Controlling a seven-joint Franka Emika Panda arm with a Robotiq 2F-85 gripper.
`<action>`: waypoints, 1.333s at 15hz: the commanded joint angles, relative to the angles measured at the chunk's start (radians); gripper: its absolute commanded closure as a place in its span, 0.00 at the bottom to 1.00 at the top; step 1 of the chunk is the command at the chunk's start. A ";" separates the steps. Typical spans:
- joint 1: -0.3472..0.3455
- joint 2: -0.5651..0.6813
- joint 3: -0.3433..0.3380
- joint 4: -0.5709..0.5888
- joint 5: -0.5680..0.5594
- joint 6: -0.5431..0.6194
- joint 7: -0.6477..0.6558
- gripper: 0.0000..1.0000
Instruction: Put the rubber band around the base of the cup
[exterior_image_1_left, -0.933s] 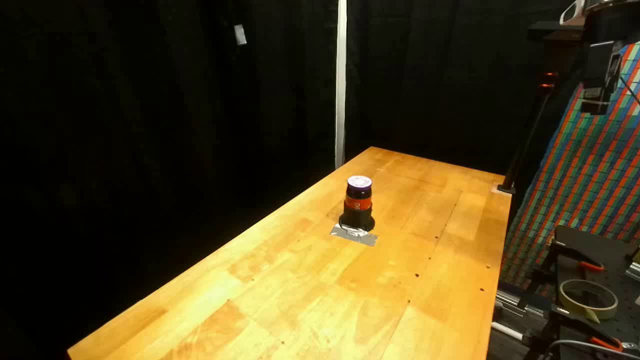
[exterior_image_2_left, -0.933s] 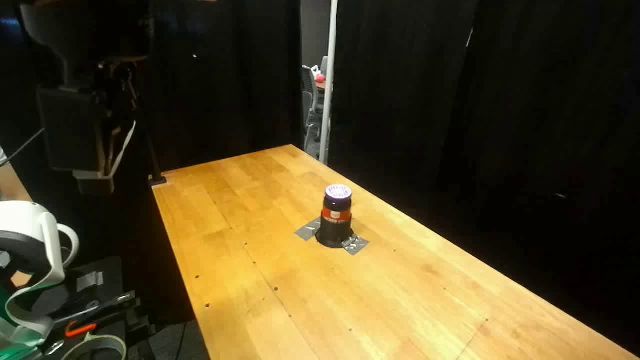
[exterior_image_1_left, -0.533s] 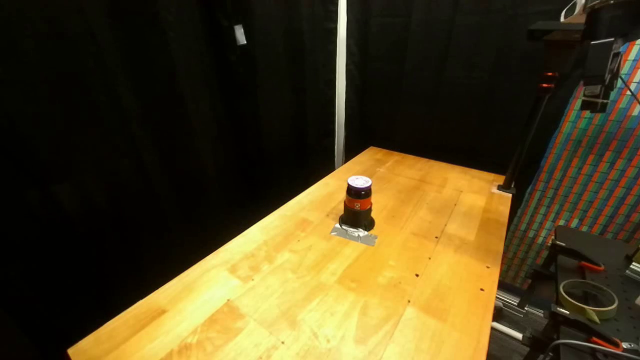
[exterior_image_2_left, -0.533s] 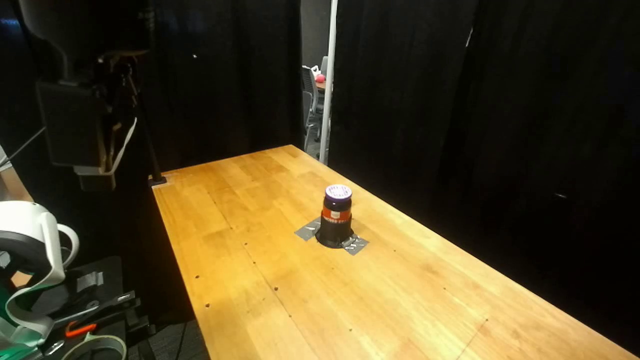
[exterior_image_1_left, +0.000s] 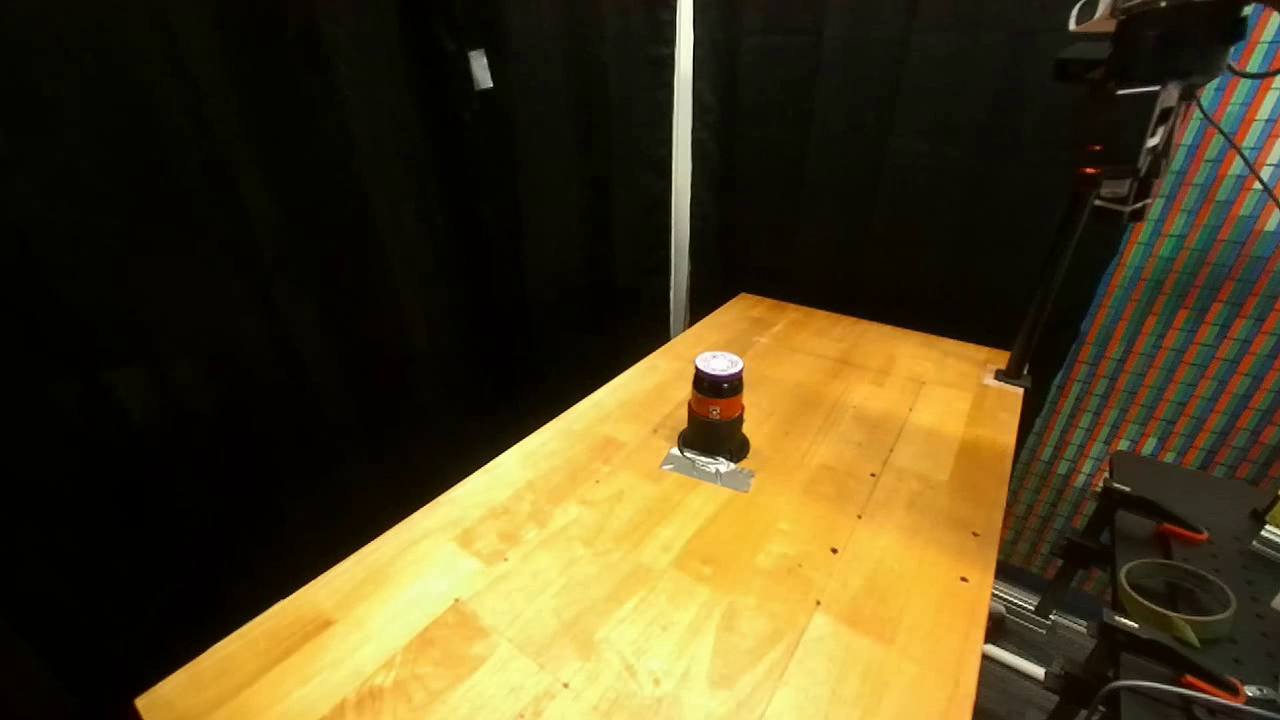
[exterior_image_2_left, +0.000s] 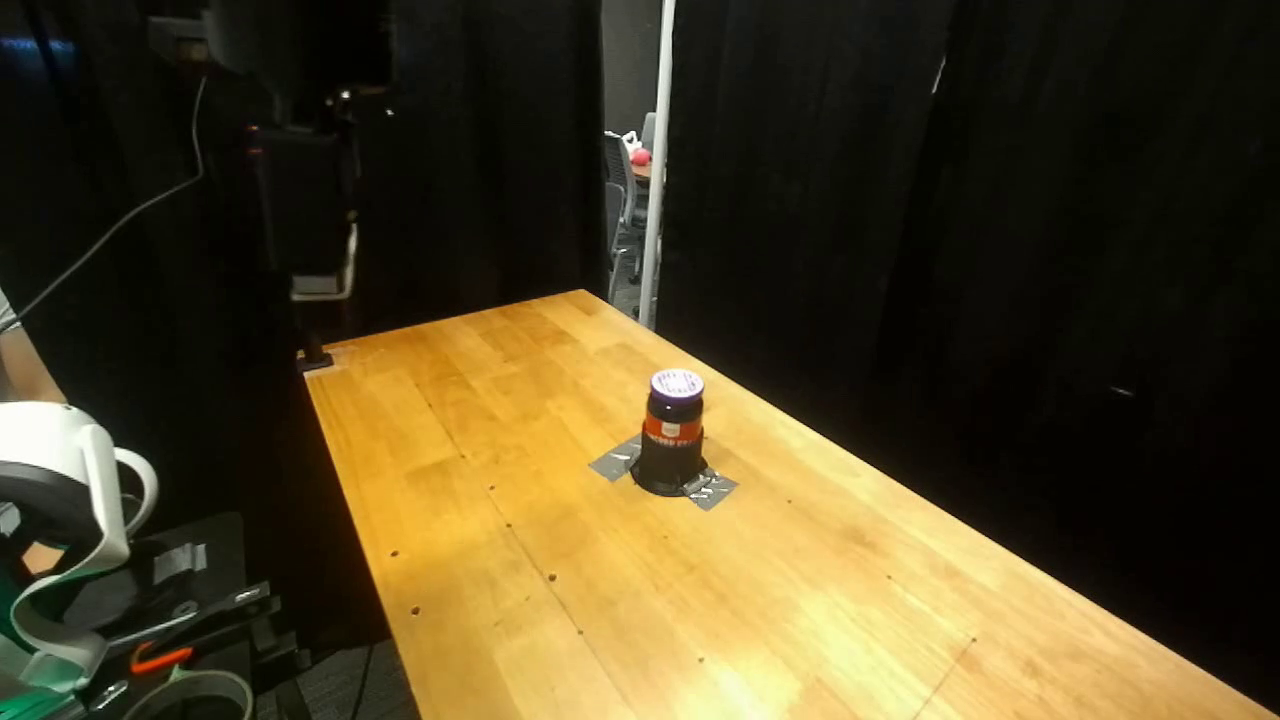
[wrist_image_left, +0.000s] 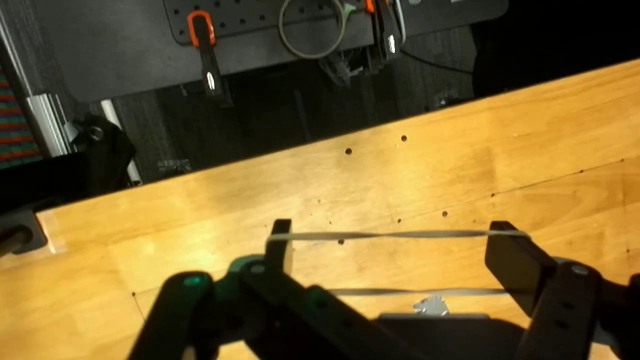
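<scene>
The cup (exterior_image_1_left: 717, 407) stands upright on the wooden table (exterior_image_1_left: 640, 590). It is dark with an orange-red middle, a white and purple top and a wide black base taped down. It also shows in an exterior view (exterior_image_2_left: 672, 440). My gripper (wrist_image_left: 395, 252) is open in the wrist view. The pale rubber band (wrist_image_left: 345, 235) is stretched around both fingertips, its two strands spanning the gap. The cup is hidden in the wrist view, where a silver tape piece (wrist_image_left: 433, 306) shows. My gripper is well above and off to one side of the cup in both exterior views (exterior_image_1_left: 1122, 205) (exterior_image_2_left: 325, 287).
A black stand pole (exterior_image_1_left: 1045, 270) rises from the table corner near my gripper. A dark side bench (wrist_image_left: 125, 60) with clamps (wrist_image_left: 209, 60) and a tape roll (wrist_image_left: 312, 54) lies beyond the table edge. A cable (exterior_image_2_left: 130, 215) hangs from the arm. Black curtains surround the table.
Between half a second ago and now, my gripper has moved sideways toward the table, left in one exterior picture and right in another. The cup has not moved.
</scene>
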 joint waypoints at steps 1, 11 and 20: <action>0.024 0.223 0.077 0.158 -0.027 0.100 0.061 0.00; 0.111 0.718 0.115 0.474 -0.072 0.473 0.054 0.00; 0.148 0.990 0.098 0.630 -0.094 0.642 0.051 0.00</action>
